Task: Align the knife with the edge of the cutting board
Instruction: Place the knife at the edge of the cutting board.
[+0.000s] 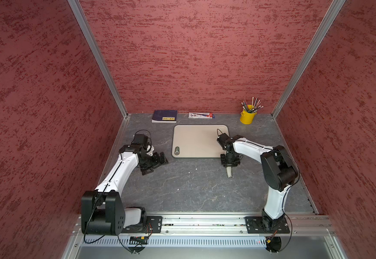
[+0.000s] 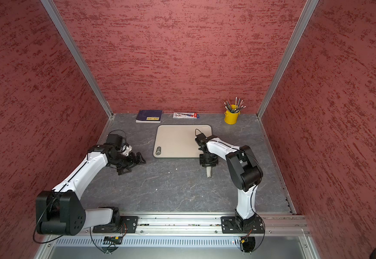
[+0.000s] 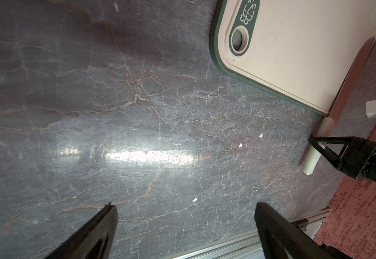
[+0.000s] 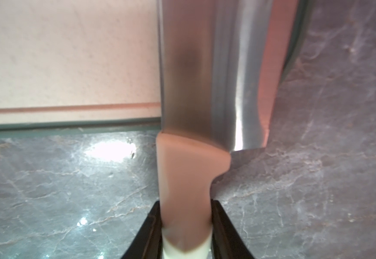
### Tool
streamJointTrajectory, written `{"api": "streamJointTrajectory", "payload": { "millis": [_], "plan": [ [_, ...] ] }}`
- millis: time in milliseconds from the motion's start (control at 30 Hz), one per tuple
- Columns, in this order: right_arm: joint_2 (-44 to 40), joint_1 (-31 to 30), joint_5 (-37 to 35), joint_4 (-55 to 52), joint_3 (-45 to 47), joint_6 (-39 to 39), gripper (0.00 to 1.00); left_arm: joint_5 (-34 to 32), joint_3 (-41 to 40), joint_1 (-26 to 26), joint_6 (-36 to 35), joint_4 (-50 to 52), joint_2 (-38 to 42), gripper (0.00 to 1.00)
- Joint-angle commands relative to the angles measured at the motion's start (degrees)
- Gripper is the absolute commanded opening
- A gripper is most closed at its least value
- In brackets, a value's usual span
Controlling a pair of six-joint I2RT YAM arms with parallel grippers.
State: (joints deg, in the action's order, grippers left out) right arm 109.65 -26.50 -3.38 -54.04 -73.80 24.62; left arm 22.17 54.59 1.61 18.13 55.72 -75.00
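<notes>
In both top views the right pincer (image 1: 229, 165) is clamped on the cream handle of the knife (image 1: 229, 173), at the near right corner of the cutting board (image 1: 196, 141); from above the blade is mostly hidden. The left pincer (image 1: 156, 164) hovers over the bare desk (image 1: 182, 190), left of the board. The left wrist view shows its jaws spread wide with nothing between them. It also shows the blade running along the board's short edge on the right arm's side, handle jutting past the corner. In the right wrist view the blade lies flat over that edge, nearly parallel with the rim. The aligning looks almost finished. The next move calls for a gentle release and a straight lift, so the knife does not twist.
</notes>
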Motion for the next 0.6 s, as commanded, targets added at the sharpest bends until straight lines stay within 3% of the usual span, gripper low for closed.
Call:
{"api": "streamJointTrajectory", "payload": {
  "millis": [0,567],
  "plan": [
    [0.9,0.31,0.04,-0.6,-3.58,-0.76,0.0,-0.05,0.17,-0.12,-0.58,0.44,-0.34,1.0],
    [1.87,1.69,1.0,-0.71,-5.05,-1.51,0.0,-0.99,0.26,0.19,-0.46,0.62,-0.97,1.0]
  ]
}}
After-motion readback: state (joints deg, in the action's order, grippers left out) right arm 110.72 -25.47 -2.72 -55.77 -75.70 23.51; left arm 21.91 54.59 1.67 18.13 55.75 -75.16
